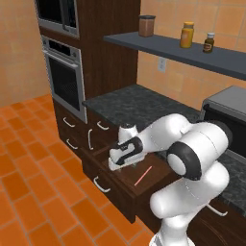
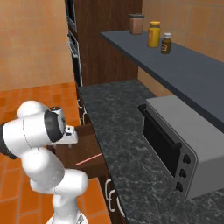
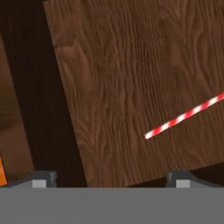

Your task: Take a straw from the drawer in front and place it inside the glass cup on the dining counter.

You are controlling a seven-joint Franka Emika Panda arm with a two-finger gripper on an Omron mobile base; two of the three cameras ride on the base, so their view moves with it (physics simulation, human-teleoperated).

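The drawer (image 1: 126, 185) stands pulled out at lower centre of the left base view, and the straw (image 3: 186, 115) lies flat on its floor, at right in the hand view. The gripper (image 3: 109, 180), jaws spread and empty, hangs over the drawer; the step in hand appears to be the pick, which calls for shifting toward the straw and descending.

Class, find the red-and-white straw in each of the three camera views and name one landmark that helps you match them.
Left base view: the straw lies on the floor of the open drawer, right of the hand.
Right base view: straw lower left of centre, in the drawer beside the arm.
Hand view: straw at right, running off the edge.
Shared landmark: the drawer's brown wood floor.
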